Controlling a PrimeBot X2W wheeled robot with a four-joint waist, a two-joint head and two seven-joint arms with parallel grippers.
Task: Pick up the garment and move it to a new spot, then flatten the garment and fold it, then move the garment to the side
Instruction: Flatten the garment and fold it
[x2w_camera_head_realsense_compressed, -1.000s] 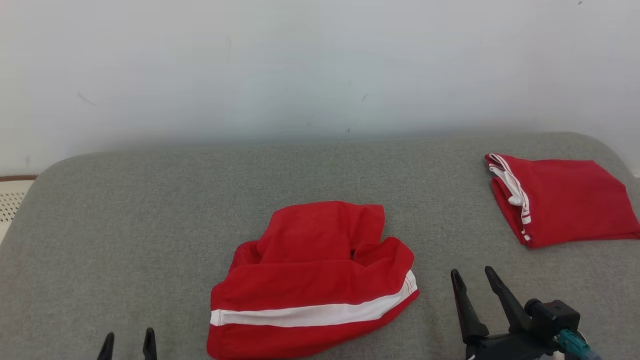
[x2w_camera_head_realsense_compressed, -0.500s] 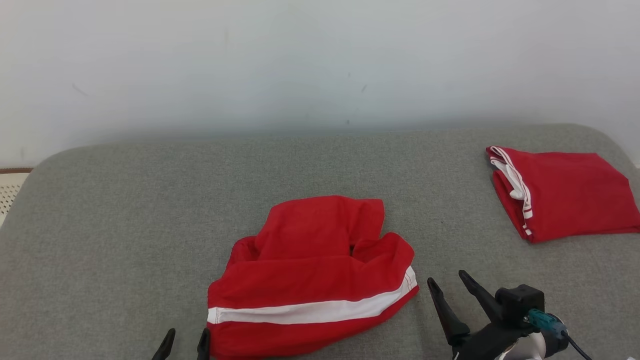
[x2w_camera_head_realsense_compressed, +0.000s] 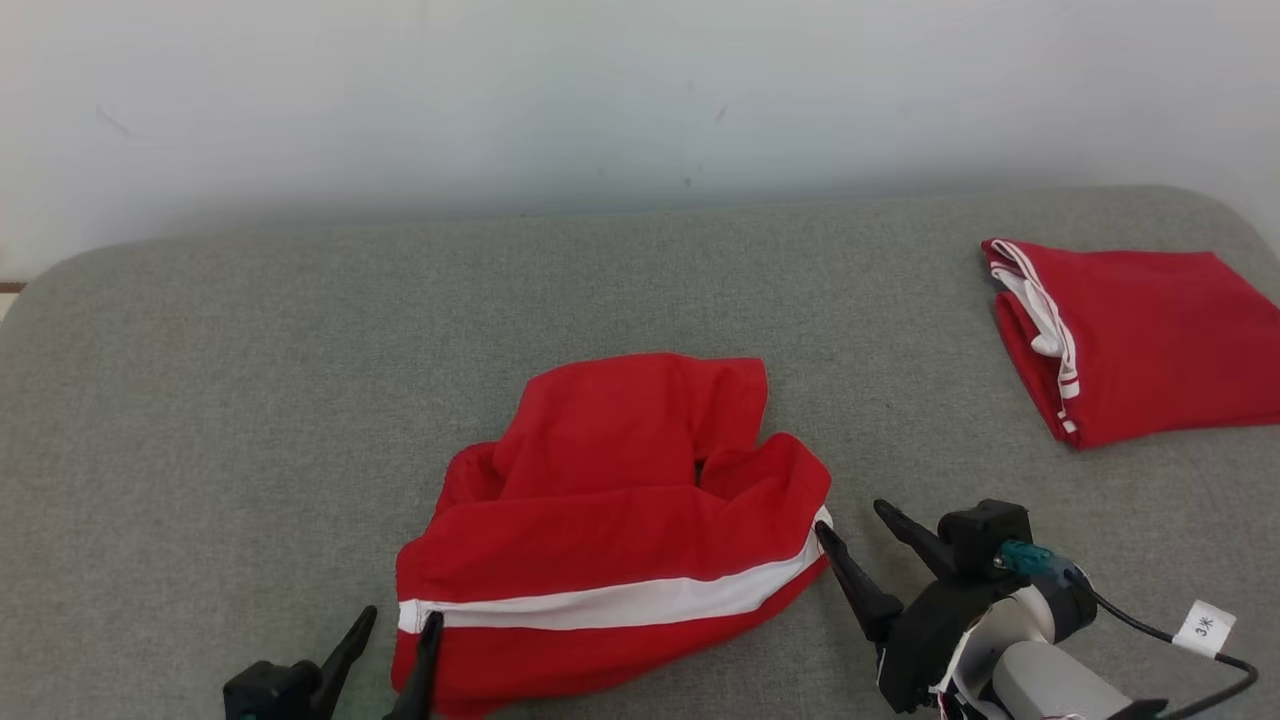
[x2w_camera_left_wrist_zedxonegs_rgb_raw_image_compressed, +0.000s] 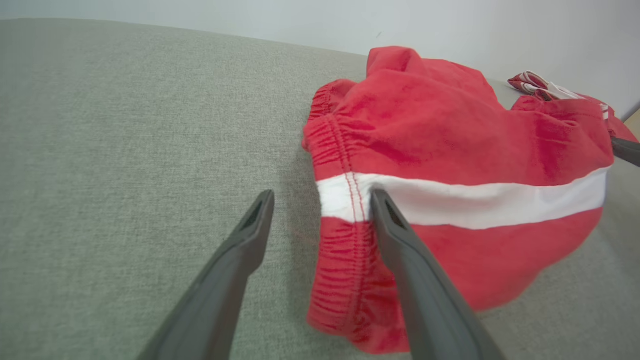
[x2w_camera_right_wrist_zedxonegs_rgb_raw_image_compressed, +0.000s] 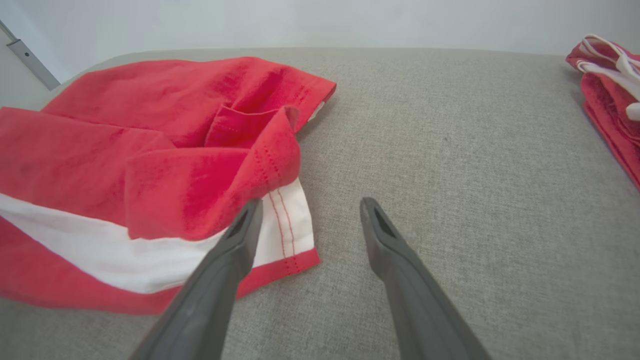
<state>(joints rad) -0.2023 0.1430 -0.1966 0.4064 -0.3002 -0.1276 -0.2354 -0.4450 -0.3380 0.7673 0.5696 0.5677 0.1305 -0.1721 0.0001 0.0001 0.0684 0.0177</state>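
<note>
Now: pincers wide at a rumpled garment

The garment (x2w_camera_head_realsense_compressed: 620, 540), red cloth with a broad white band and a puckered elastic edge, lies crumpled at lower centre on the nubbly grey cushion (x2w_camera_head_realsense_compressed: 250, 400). The left gripper (x2w_camera_head_realsense_compressed: 401, 614) and right gripper (x2w_camera_head_realsense_compressed: 851, 516), both spread and empty, flank its corners. A folded red garment (x2w_camera_head_realsense_compressed: 1150, 340) lies upper right.

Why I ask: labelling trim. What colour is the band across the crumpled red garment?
White band on the red garment; clearest in the left wrist view.
</note>
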